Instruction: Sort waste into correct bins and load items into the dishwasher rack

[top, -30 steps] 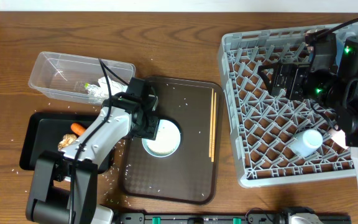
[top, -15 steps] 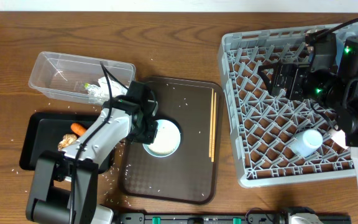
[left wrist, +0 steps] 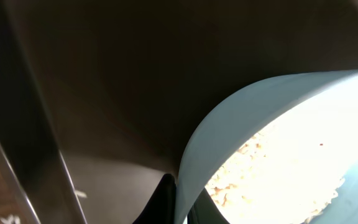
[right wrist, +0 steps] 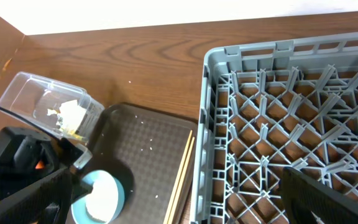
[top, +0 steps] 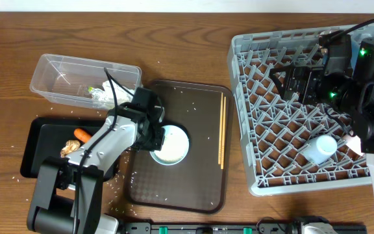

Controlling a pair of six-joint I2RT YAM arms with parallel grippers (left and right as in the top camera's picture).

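A brown wooden surface (top: 187, 39) runs along a white wall. On it a dark brown serving tray (top: 193, 182) carries a light blue cup (top: 172, 144) and a pair of chopsticks (top: 221, 130). The left gripper (top: 153, 135) is clenched on the cup's left rim; in the wrist view one finger sits inside the wall and one outside, and the pale heap in the cup looks like rice, though glare blurs it. The right gripper (top: 294, 83) hangs above the far part of the grey dishwasher rack (top: 239, 117), its fingers spread wide and holding nothing. A pale cup (top: 321, 148) lies inside the rack. The clear tub (top: 57, 78) holds crumpled paper (top: 99, 94). The black tray (top: 34, 153) holds a carrot piece (top: 81, 134) and a brown lump (top: 68, 147).
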